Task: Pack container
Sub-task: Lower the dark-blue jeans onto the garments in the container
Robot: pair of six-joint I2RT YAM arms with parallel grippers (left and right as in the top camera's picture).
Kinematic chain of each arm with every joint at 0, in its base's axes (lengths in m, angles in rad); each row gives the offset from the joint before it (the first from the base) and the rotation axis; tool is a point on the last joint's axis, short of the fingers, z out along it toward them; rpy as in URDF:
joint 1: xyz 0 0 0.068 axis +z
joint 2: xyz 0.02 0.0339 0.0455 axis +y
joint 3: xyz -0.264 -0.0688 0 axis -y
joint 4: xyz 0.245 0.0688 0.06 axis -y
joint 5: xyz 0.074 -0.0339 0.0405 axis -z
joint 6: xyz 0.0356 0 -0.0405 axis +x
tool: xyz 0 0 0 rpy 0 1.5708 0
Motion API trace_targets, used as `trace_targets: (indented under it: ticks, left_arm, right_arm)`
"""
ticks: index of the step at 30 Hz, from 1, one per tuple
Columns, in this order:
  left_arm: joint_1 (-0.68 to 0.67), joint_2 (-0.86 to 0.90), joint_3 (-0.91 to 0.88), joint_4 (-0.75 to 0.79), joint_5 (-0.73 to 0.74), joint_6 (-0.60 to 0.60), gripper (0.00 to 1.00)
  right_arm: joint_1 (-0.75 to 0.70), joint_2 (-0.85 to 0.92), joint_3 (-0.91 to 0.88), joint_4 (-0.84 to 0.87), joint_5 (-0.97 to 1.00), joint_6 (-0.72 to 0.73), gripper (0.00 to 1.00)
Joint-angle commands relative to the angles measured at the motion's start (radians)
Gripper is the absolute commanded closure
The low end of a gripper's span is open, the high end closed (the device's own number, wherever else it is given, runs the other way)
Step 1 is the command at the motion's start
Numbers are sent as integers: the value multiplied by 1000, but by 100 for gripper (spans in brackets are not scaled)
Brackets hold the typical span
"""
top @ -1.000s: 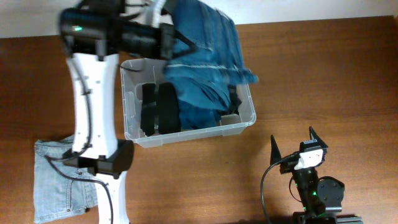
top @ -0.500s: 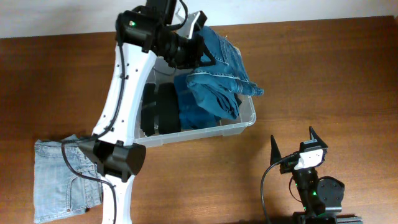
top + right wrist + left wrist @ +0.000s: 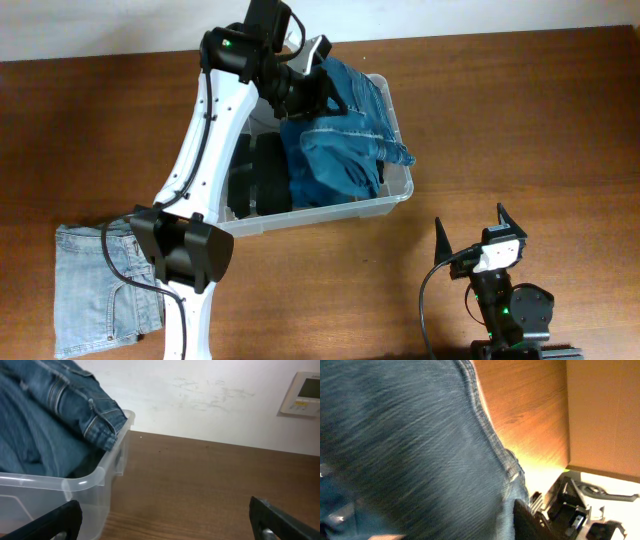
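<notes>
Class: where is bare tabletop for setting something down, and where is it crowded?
Bare wood lies right of the container, beyond the right gripper, and left of it beyond the light jeans. Inside, denim and black items crowd it.

A brown wooden table (image 3: 520, 120) fills the view. Behind it rises a scuffed white wall (image 3: 210, 395) with a small control panel (image 3: 301, 394) mounted on it.

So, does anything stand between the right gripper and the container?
Nothing visible does. Only bare table lies between the open right gripper and the container at its near corner. The blue jeans drape over its rim there, not onto the wood.
</notes>
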Motion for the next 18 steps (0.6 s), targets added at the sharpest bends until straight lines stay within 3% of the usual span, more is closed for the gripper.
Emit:
trace_targets:
  ticks: [1,4,11,15,18]
  left_arm:
    - [-5,-36,-26,-15,36,0,43]
    - [-5,-36,-26,-42,35,1,32]
    - [-5,-36,-26,-53,-49,1,21]
    - [-5,-36,-26,-68,-138,0,8]
    - [-5,-36,-26,-89,-253,-4,3]
  right_arm:
    - [-8,-8,-8,0,-13,1,2]
    - [-8,-8,-8,0,-13,1,1]
    - [-8,-8,-8,0,-12,1,1]
    - [-8,-8,-8,0,-12,1,1]
    - [-8,-8,-8,0,-13,1,2]
